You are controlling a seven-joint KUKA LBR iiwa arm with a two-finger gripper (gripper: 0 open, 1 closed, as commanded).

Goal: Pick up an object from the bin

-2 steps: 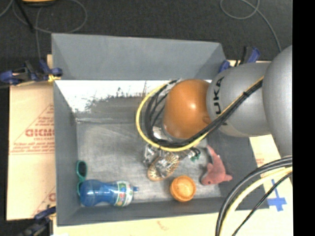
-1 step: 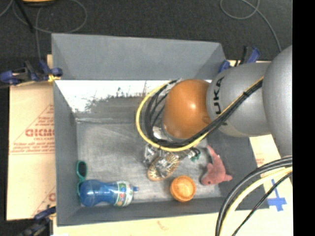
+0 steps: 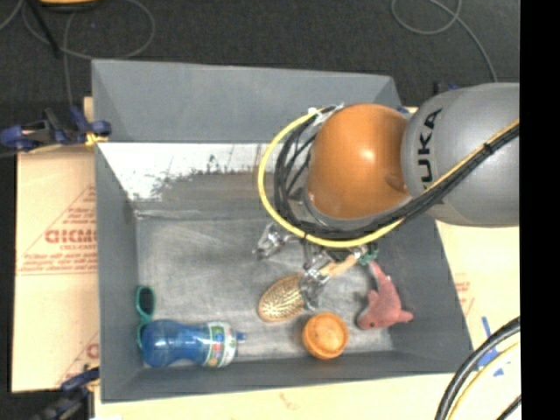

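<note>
My gripper [image 3: 293,261] hangs below the orange wrist cover in the middle-right of the bin, open, with nothing visible between its metal fingertips [image 3: 270,241]. A golden-brown ribbed oval thing [image 3: 281,299] lies just below it, touching the lower fingertip. A thin tan stick [image 3: 340,264] pokes out beside that fingertip on the right. A round orange thing [image 3: 325,335] lies at the front wall, below the oval. A pink-red soft toy animal [image 3: 383,305] lies to the right of the gripper.
A blue plastic bottle [image 3: 185,344] lies on its side in the front left corner, with a teal ring [image 3: 144,300] just above it. The arm and its cables cover the bin's right rear part.
</note>
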